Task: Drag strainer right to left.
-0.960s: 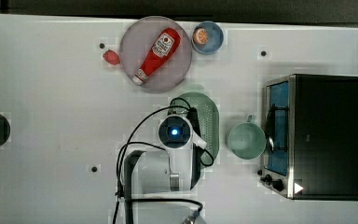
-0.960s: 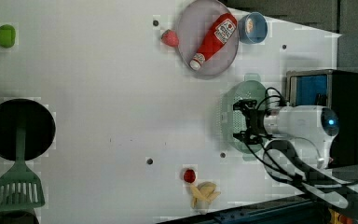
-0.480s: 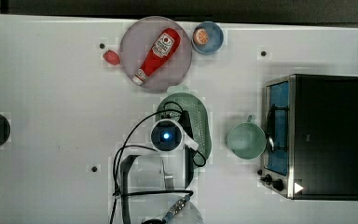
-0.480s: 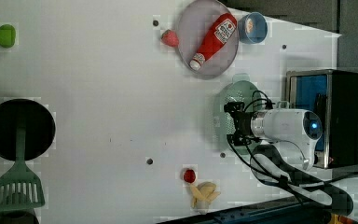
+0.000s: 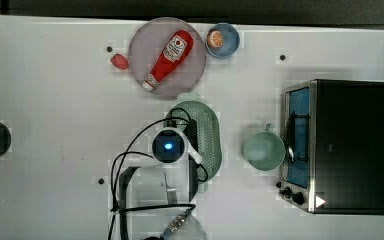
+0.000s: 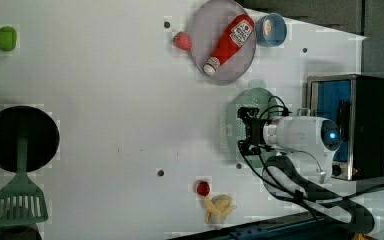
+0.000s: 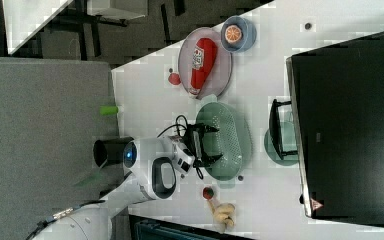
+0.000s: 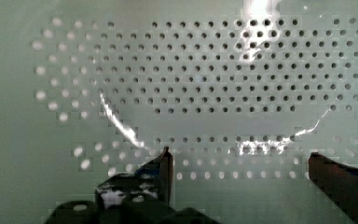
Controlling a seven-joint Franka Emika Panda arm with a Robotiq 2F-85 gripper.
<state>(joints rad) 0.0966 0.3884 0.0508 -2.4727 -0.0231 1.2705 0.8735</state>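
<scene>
Pincer (image 7: pixel 211 143) is hanging spread wide inside the pale mint-green oval perforated plastic strainer (image 5: pixel 207 140), gripping nothing, left of the teal round cup (image 5: pixel 264 151) in the top view.

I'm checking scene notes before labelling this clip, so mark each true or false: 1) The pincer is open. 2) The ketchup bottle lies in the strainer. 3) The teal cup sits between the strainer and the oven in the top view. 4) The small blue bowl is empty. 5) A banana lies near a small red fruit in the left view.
1) True: the pincer is open, fingers spread over the strainer.
2) False: the ketchup bottle lies on the round plate.
3) True: the teal cup sits between the strainer and the oven.
4) False: the small blue bowl holds an orange slice.
5) True: the banana lies beside the small red fruit.
</scene>
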